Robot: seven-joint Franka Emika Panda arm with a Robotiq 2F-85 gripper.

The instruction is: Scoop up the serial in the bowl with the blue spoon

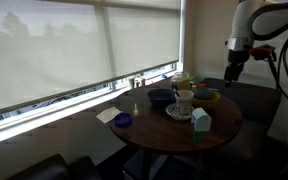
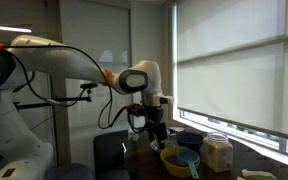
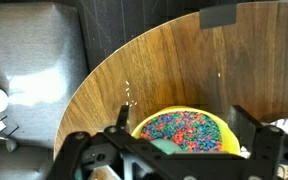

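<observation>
Step in hand is judged as approach, pre-grasp; the gripper is seen with its fingers spread apart and nothing held between them; it hangs above the table, apart from everything on it. The bowl is framed directly below in the wrist view, filled with multicoloured cereal; the blue spoon is seen resting in the bowl in an exterior view; the handle points out over the rim, towards that camera. Nothing is scooped yet; the task is judged barely begun.

Next move, as judged: the handle is to be located, the wrist aligned across it, a descent made, and the fingers closed on the handle well clear of the scoop; the bowl rim is not to be nudged.

Edges and room: the bowl is set near the curved table edge, with grey seating beyond; an outward push could send it off. A jar stands just beside the bowl; a white mug and a dark blue bowl are also near; free space is mostly overhead, so a vertical approach is favoured.
</observation>
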